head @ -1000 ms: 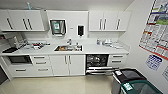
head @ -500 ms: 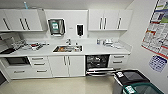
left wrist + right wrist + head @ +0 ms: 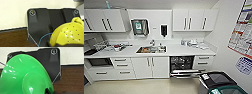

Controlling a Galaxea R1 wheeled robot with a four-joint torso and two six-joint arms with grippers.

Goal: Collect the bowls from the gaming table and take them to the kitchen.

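Note:
The kitchen (image 3: 149, 65) lies ahead in the head view: white cabinets, a white countertop (image 3: 184, 52) and a steel sink (image 3: 150, 49). A yellow bowl (image 3: 70, 36) with small dark specks hangs close before the left wrist camera, and my left gripper (image 3: 51, 44) is shut on its rim. A bright green bowl (image 3: 25, 78) looms large in the right wrist view, with my right gripper (image 3: 48, 91) shut on its edge. Behind both bowls I see a pale wall and a brown wood-grain surface. The gaming table is out of view.
A dishwasher (image 3: 182, 65) stands open under the counter, its door folded down. At the lower right a dark bin with a green lid (image 3: 220, 83) stands by a wall with posters (image 3: 242, 32). A dish rack (image 3: 102, 46) sits on the counter's left part.
The whole head picture has shifted very slightly, with the kitchen a little nearer, so the camera has moved. Nothing in the kitchen itself has changed.

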